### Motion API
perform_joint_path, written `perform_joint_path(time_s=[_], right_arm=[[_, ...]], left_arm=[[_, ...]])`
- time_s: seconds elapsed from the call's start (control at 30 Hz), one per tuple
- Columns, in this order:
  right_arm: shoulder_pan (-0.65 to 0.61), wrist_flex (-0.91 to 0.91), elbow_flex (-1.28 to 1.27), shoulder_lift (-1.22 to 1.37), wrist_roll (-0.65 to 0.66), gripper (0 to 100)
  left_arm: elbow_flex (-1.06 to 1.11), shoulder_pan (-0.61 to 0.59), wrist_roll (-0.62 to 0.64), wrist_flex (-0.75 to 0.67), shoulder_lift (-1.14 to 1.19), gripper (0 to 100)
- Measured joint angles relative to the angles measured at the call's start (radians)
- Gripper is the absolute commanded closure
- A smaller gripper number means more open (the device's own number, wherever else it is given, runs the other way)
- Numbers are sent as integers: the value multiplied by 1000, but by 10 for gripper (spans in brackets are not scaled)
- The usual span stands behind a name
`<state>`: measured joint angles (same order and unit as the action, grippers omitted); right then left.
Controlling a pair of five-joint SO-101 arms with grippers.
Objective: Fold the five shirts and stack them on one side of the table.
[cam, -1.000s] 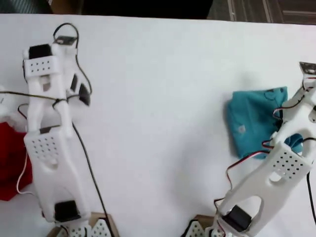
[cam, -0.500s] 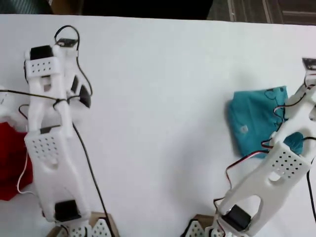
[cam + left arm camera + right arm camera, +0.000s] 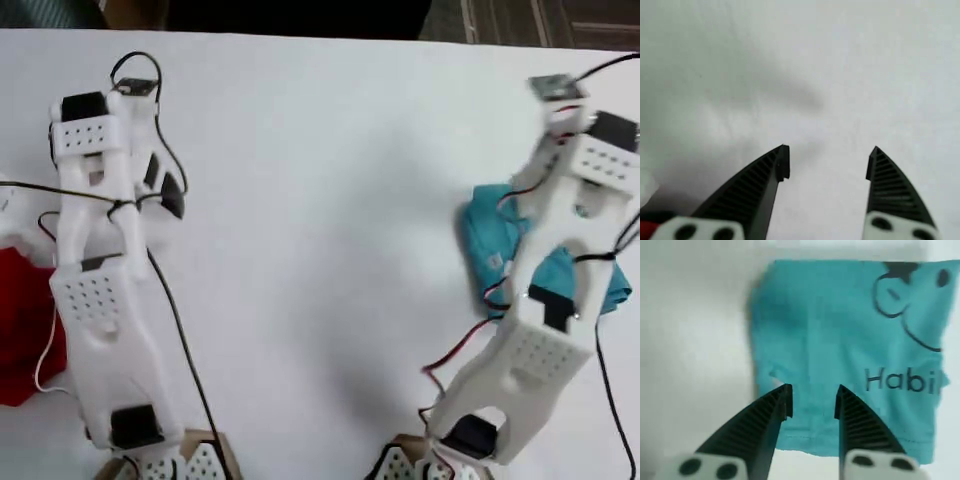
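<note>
A folded teal shirt (image 3: 492, 247) with dark print lies at the table's right side. The right arm stretches over it and covers its right half. In the right wrist view the teal shirt (image 3: 840, 330) lies flat below my right gripper (image 3: 812, 400), which hovers over its hem edge, open a little with nothing between the fingers. A red shirt (image 3: 20, 325) lies bunched at the table's left edge, partly hidden by the left arm. My left gripper (image 3: 162, 183) is at the left rear; the left gripper (image 3: 827, 162) stands open over bare white table.
The white table (image 3: 330, 200) has free room across its middle and back. Loose cables run along both arms. The arm bases sit at the front edge. A dark floor lies beyond the far edge.
The right arm has swung in from the right edge toward the table's back, now lying across the teal shirt. The left arm has stayed in place.
</note>
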<state>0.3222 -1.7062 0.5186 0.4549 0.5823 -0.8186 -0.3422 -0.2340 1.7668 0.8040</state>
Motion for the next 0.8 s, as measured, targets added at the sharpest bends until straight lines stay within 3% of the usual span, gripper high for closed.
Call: perform_joint_path(time_s=[0.23, 0.43, 0.8], right_arm=[[-48, 94, -361, -158, 0, 854], [-48, 295, -637, -175, 9, 854], [52, 425, -701, -176, 164, 854]], left_arm=[[0, 0, 0, 0, 0, 728], [0, 0, 0, 0, 0, 728], [3, 0, 0, 0, 0, 728]])
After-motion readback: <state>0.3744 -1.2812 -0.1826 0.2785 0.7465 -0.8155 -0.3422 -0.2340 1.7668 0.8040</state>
